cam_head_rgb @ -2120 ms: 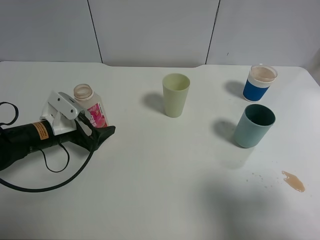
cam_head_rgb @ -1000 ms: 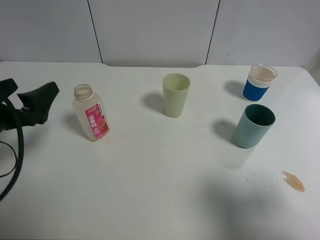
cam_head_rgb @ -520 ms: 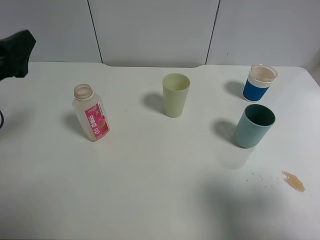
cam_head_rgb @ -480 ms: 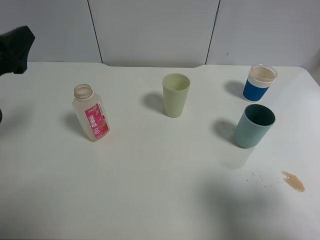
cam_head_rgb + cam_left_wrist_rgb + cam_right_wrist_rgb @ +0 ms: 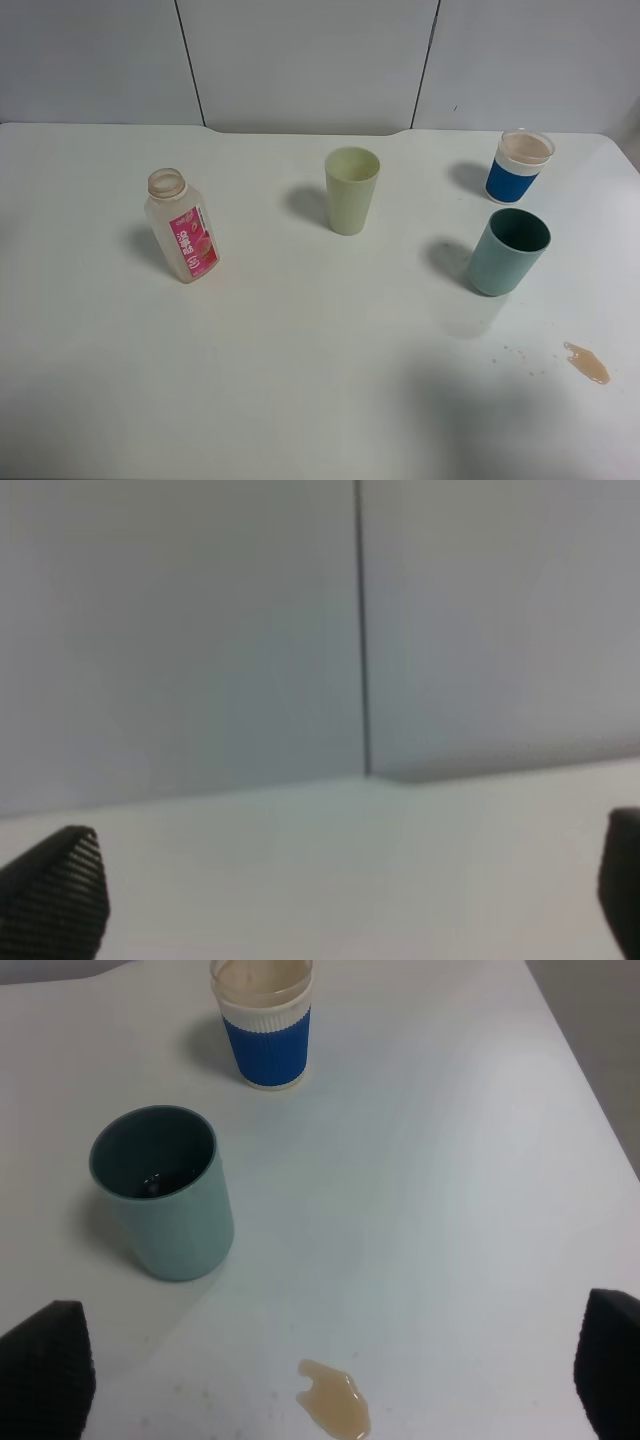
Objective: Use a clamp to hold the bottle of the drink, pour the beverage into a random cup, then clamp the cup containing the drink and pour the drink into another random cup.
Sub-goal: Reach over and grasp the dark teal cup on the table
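The clear drink bottle (image 5: pixel 181 226) with a pink label stands uncapped on the left of the table. A pale green cup (image 5: pixel 352 190) stands at the middle back. A blue paper cup (image 5: pixel 521 166) with a white rim holds beige drink at the back right, and it also shows in the right wrist view (image 5: pixel 262 1025). A teal cup (image 5: pixel 510 251) stands in front of it and looks almost empty in the right wrist view (image 5: pixel 165 1191). Neither gripper shows in the exterior view. My left gripper (image 5: pixel 340 900) is open and faces the wall. My right gripper (image 5: pixel 327 1365) is open above the table, near the teal cup.
A small beige spill (image 5: pixel 587 362) lies on the white table (image 5: pixel 300 360) at the front right, also in the right wrist view (image 5: pixel 335 1407). Grey wall panels (image 5: pixel 200 630) stand behind the table's back edge.
My left gripper let go of the bottle, drew back to the left and rose out of the exterior view. The bottle stays upright. The cups have not moved.
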Available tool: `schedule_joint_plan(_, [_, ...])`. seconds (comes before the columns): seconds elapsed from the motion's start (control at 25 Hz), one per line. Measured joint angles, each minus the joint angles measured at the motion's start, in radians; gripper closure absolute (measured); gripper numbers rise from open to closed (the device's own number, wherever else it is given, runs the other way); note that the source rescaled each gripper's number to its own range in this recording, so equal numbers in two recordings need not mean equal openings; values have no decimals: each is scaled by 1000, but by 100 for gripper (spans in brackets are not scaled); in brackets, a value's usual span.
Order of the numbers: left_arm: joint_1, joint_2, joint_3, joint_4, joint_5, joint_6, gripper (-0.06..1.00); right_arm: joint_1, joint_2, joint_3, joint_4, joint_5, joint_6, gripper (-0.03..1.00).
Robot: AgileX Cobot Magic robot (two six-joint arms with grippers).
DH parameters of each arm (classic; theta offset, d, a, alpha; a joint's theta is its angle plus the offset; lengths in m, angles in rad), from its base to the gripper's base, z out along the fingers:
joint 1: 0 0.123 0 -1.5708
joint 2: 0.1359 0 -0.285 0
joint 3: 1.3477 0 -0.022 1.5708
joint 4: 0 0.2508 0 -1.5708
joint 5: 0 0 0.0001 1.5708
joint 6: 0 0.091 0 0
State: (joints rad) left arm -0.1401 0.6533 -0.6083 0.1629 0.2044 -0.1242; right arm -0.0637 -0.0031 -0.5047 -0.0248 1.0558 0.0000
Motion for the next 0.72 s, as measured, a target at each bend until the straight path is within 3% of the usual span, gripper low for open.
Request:
schedule_joint_plan(0.28, [0,-238,-47,43,377,2,-5,0,0,0,0,0,0,11])
schedule_joint_plan(0.72, [0,-550,-48,47,668,-9,-6,0,0,0,0,0,0,11])
